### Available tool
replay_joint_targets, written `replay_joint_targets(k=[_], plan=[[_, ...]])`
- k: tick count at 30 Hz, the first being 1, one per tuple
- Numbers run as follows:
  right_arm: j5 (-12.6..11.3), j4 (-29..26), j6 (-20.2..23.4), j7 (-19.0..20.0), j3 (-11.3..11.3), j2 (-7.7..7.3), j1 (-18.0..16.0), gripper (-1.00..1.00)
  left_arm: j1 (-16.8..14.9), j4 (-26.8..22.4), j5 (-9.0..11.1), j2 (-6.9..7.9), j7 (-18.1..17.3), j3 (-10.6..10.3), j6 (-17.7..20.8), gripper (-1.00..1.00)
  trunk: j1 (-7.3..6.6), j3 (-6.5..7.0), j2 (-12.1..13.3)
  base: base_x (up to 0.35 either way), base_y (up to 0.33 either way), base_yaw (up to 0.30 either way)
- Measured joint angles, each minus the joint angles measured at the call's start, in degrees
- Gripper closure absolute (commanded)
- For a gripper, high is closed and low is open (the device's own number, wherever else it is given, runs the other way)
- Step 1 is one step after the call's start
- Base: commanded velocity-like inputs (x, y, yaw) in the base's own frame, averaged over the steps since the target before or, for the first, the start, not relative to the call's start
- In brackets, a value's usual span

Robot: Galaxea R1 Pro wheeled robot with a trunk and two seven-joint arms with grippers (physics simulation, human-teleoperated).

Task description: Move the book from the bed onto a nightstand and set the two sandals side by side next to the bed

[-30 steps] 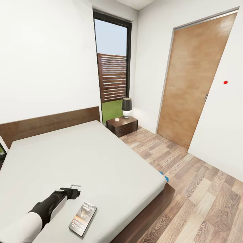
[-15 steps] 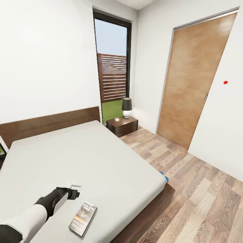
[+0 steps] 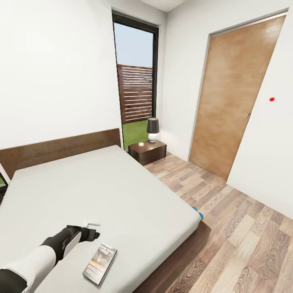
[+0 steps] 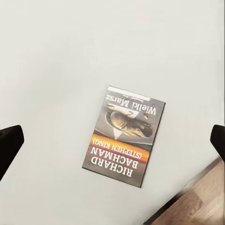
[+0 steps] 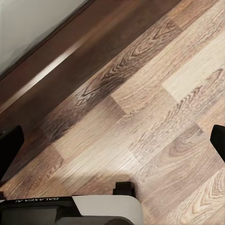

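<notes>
Pale grey mattress of the bed (image 3: 101, 191) carries the book (image 3: 99, 263), which lies flat near the bed's foot corner, not yet lifted. Left hand (image 3: 92, 230) hovers over the bed just beside the book, toward the headboard; in the left wrist view its fingertips (image 4: 9, 143) stand wide apart with the book (image 4: 124, 135) between and below them, gripping nothing. Right hand (image 5: 112, 140) hangs spread and empty over the floor (image 5: 154, 117) beside the bed. Nightstand (image 3: 147, 151) waits at the bed's head, well apart from the book. One blue sandal (image 3: 197, 212) peeks out at the bed's foot edge. By my judgement nothing is finished: book and both sandals remain.
</notes>
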Motion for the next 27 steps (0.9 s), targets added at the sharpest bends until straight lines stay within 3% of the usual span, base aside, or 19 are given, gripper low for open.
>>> replay_joint_targets(k=[8, 27], plan=[[-0.1, 0.0, 0.0, 0.0, 0.0, 0.00, 0.0, -1.00, -0.1, -0.4, 0.0, 0.93, -2.1, 0.0, 0.0, -1.00, 0.00, 0.00, 0.0, 0.000, 0.000, 0.000], [0.0, 0.0, 0.0, 0.0, 0.0, 0.05, 0.0, -1.00, -0.8, -0.5, 0.0, 2.56, -2.6, 0.0, -0.4, -1.00, 0.00, 0.00, 0.0, 0.000, 0.000, 0.000]])
